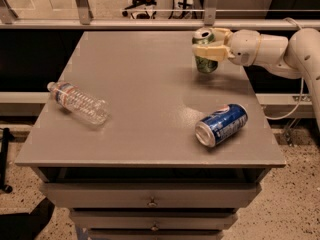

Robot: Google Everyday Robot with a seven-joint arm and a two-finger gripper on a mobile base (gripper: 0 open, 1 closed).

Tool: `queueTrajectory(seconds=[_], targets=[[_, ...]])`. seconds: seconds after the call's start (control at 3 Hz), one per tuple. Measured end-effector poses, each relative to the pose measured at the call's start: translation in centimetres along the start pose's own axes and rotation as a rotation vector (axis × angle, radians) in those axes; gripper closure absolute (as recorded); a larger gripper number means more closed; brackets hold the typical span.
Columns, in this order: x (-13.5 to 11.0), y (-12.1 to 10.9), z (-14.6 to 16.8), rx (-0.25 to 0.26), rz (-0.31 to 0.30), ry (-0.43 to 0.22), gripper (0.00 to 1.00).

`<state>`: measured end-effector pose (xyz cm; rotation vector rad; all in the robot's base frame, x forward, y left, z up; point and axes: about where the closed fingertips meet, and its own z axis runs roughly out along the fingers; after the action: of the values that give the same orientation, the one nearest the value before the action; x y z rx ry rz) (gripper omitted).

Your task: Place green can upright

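The green can (pixel 205 62) stands nearly upright at the far right part of the grey table (pixel 145 99), its silver top showing and its base at or just above the surface. My gripper (pixel 209 50) reaches in from the right and is shut on the can's upper half, with a cream finger (pixel 207 52) across its front. The white arm (pixel 275 49) stretches off to the right edge.
A blue can with a red-white logo (pixel 221 124) lies on its side at the front right. A clear plastic bottle (pixel 78 102) lies on its side at the left. Drawers (pixel 150 202) sit below the tabletop. A rail (pixel 150 24) runs behind the table.
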<state>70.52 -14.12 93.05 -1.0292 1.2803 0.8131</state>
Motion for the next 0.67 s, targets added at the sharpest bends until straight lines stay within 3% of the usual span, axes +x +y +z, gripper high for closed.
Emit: queueTrajectory(seconds=[0.33,0.67], targets=[[0.74,0.23,-0.91,-0.009,0.027,-0.1,0.99],[1.41,-0.03,-1.25,0.002,0.091,-0.166,0.76]])
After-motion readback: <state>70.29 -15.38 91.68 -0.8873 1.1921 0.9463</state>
